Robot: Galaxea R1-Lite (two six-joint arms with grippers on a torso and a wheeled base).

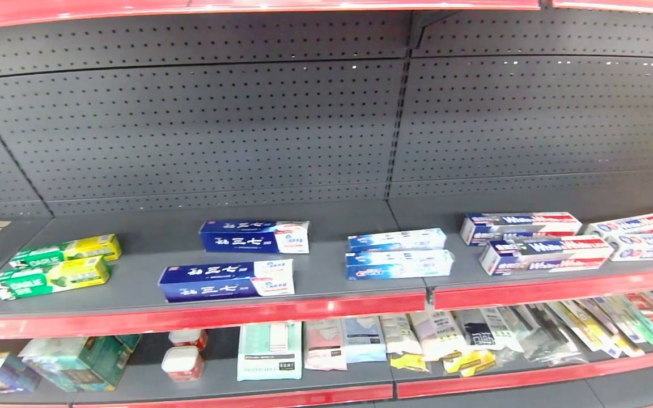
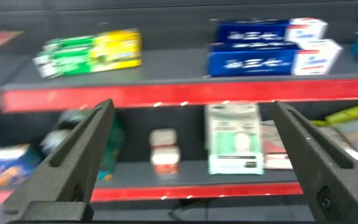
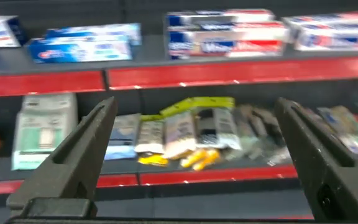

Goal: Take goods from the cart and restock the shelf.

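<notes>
The grey shelf (image 1: 151,249) with a red front lip carries toothpaste boxes: two green-and-yellow ones (image 1: 54,269) at the left, two dark blue ones (image 1: 227,279) in the middle, two light blue ones (image 1: 399,263) beside them, and red-white-blue ones (image 1: 545,254) at the right. My left gripper (image 2: 191,115) is open and holds nothing, facing the shelf front below the green boxes (image 2: 92,51) and dark blue boxes (image 2: 269,53). My right gripper (image 3: 194,115) is open with nothing in it, facing the light blue boxes (image 3: 82,46) and the red-white-blue boxes (image 3: 225,37).
The lower shelf (image 1: 219,391) holds green cartons (image 1: 83,360), two small red-and-white jars (image 1: 183,357), a pale green packet (image 1: 270,350) and several lying packets (image 1: 445,340). Toothbrush packs (image 1: 615,323) lie at the right. A perforated grey back panel (image 1: 247,124) rises behind the bare rear of the upper shelf.
</notes>
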